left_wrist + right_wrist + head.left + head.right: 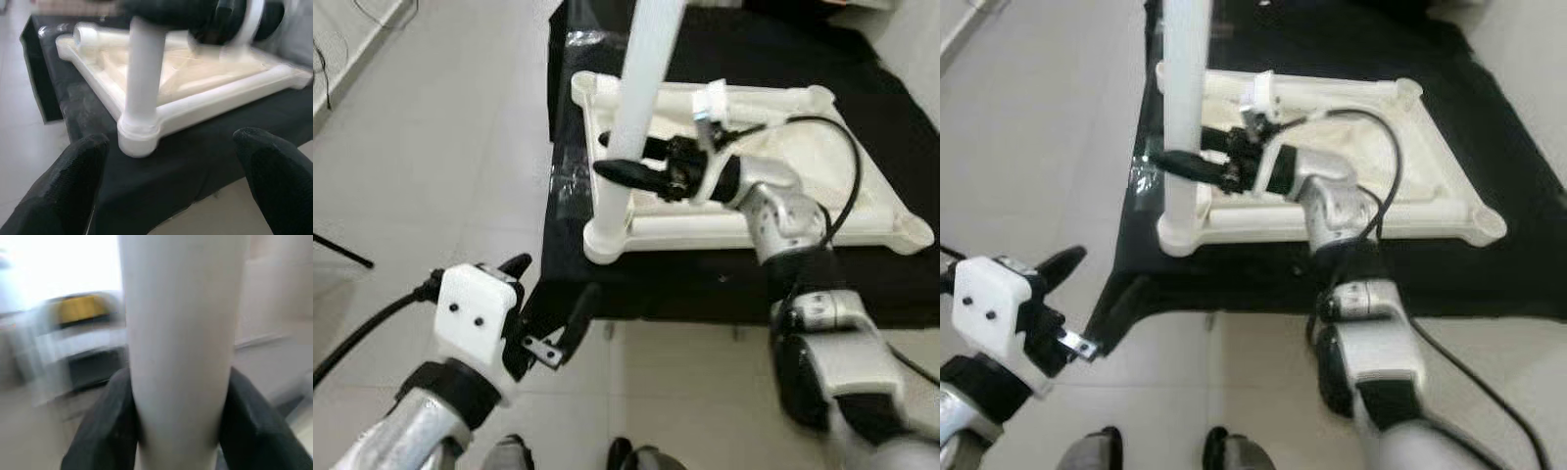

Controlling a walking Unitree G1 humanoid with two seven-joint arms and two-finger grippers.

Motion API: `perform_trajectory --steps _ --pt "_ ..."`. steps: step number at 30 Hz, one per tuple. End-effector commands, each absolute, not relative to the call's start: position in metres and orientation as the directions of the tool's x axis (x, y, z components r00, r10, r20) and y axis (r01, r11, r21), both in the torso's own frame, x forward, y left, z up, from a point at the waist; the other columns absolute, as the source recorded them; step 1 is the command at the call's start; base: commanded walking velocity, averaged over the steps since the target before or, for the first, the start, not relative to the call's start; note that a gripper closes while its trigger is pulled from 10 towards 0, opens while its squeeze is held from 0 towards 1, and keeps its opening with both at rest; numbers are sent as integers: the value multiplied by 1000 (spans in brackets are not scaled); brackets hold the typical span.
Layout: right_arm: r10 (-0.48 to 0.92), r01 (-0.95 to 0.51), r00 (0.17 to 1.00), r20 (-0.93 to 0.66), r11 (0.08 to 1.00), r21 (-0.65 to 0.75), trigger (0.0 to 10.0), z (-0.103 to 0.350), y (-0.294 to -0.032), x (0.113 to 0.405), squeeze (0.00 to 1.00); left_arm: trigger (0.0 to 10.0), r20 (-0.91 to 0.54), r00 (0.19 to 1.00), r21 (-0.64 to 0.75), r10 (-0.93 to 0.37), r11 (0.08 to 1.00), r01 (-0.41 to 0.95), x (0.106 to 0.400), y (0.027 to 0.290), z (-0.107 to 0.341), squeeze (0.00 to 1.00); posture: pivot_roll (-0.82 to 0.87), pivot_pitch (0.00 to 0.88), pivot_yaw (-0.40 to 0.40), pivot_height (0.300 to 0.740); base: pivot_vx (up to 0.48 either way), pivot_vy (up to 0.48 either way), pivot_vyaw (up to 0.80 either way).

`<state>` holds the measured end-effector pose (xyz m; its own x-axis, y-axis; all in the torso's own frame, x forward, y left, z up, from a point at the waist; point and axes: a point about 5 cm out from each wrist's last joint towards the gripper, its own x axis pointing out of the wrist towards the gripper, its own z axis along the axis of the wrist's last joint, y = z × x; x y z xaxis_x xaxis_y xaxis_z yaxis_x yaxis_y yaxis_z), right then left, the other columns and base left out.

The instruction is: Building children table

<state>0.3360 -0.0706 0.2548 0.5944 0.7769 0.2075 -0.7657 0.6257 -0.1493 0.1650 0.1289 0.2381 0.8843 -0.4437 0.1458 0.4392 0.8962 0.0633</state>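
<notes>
Head views: my right gripper (631, 166) clamps one upright white plastic table leg (636, 108) seated in the near-left corner socket of the upside-down white tabletop (862, 211) on the black-draped platform (901, 108). Left wrist view: my left gripper (171, 181), fingers spread wide and holding nothing, faces that corner.

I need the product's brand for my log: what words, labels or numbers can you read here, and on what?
None can be read. The white table top, the leg held by the right gripper and the left gripper show no lettering. The yellow patch in the right wrist view is too blurred.
</notes>
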Motion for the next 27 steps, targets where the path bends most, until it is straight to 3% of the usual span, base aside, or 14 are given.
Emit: perform_trajectory --steps 1,2,4,11,12,13,15,16,19,22,24,27 --pt "572 -606 780 -254 791 -81 0 159 -81 316 0 10000 132 879 62 -458 889 454 162 129 237 0 252 291 -153 740 0 0 0" --pt "563 -603 786 -254 790 -115 0 154 -73 303 0 10000 133 877 63 -461 887 457 162 128 238 0 235 274 -140 740 0 0 0" --pt "576 -611 784 -230 781 -130 0 158 -66 303 0 10000 138 874 62 -465 885 461 163 127 239 0 242 267 -138 740 0 0 0" --pt "588 -602 798 -129 785 -148 0 186 -48 335 0 10000 146 871 72 -469 883 464 165 126 241 0 244 254 -144 740 0 0 0" --pt "601 -611 792 -110 779 -141 3961 191 -47 340 0 10000 148 871 74 -468 884 462 165 126 241 0 246 255 -145 740 0 0 0" --pt "621 -626 780 -83 770 -125 10000 196 -46 344 0 10000 148 872 76 -467 884 461 165 126 242 0 246 255 -143 740 0 0 0" --pt "641 -641 767 -44 760 -104 10000 201 -47 346 0 10000 148 871 76 -468 884 462 165 126 241 0 244 257 -142 740 0 0 0" --pt "652 -651 758 -12 755 -73 10000 207 -47 344 1000 10000 146 871 76 -469 883 463 165 126 241 0 243 259 -141 740 0 0 0" --pt "684 -682 729 32 729 -61 10000 214 -47 341 1000 10000 145 870 74 -470 882 465 164 126 241 0 242 263 -141 740 0 0 0" --pt "758 -752 642 118 652 -96 10000 233 -52 338 1000 10000 146 869 70 -472 881 467 164 126 241 0 244 272 -145 740 0 0 0" --pt "758 -752 642 118 652 -96 10000 233 -52 338 1000 10000 146 869 70 -472 881 467 164 126 241 0 244 272 -145 740 0 0 0" --pt "849 -822 509 143 529 -211 10000 253 -64 351 1000 10000 149 869 66 -472 881 468 164 125 241 0 255 282 -153 740 0 0 0"
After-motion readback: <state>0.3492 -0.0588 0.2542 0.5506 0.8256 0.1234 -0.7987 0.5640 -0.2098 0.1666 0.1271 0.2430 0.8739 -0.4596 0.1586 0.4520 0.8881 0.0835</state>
